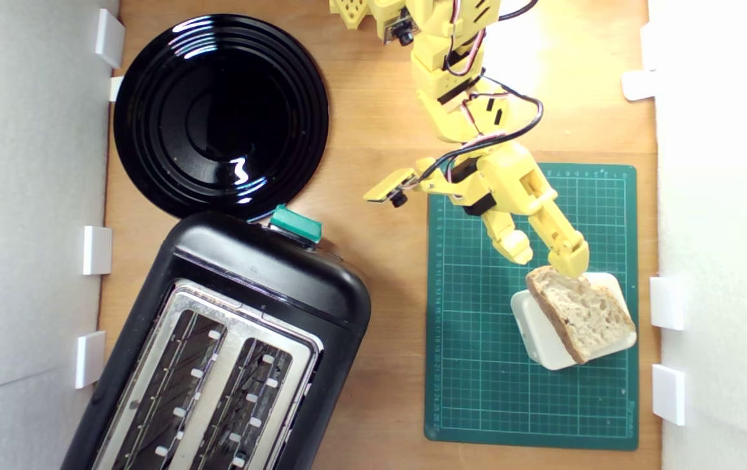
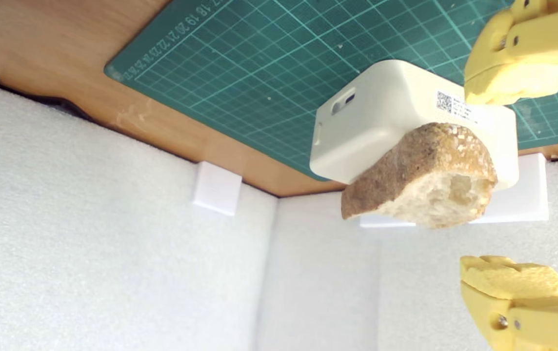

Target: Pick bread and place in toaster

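Exterior view: the bread [image 1: 581,313] lies on a cream box [image 1: 539,329] on the green cutting mat [image 1: 478,365], at this view's right. Your gripper [image 1: 546,260] stands at the slice's near corner with its jaws spread; one fingertip overlaps the crust, nothing is gripped. The toaster [image 1: 217,346] sits well apart at this view's lower left, both slots empty, with a black plate [image 1: 220,114] just behind it. You have completed no part of the task: grasp, carry and insertion all remain. Bare wood between mat and toaster gives you a clear path; white foam walls close in beside the mat.

Wrist view: the bread [image 2: 423,178] overhangs the box [image 2: 381,122] edge, and your gripper [image 2: 513,187] stands wide open either side of it.
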